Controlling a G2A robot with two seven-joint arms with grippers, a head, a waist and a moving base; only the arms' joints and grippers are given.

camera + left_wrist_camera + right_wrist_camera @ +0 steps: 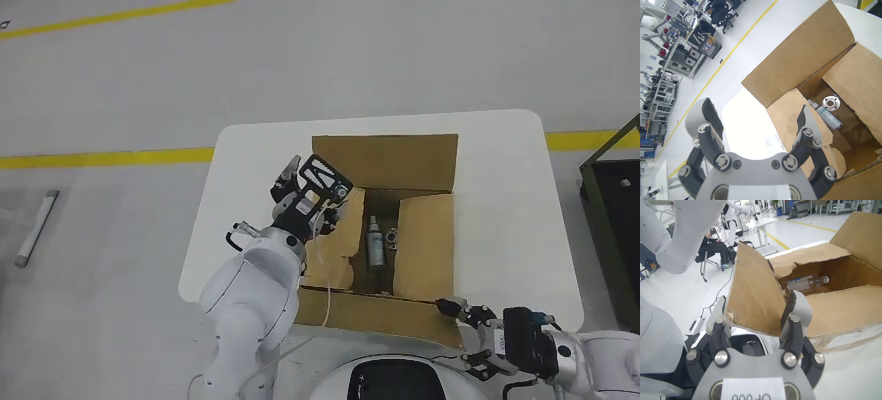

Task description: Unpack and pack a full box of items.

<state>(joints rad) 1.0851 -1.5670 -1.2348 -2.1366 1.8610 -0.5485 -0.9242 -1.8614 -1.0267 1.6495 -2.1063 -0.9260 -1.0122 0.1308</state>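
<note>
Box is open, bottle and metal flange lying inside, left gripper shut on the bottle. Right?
Not quite. The left gripper is open and holds nothing, as the left wrist view shows. The rest stands: the box is open, and the bottle and metal flange lie inside.

Right wrist view: clear bottle (806,283) base end hidden behind the raised near flap (753,294) of the box (844,272). Top view: inner flaps cover most of the box floor. The small metal part (391,238) in the gap is a round flange with bolt holes.
</note>
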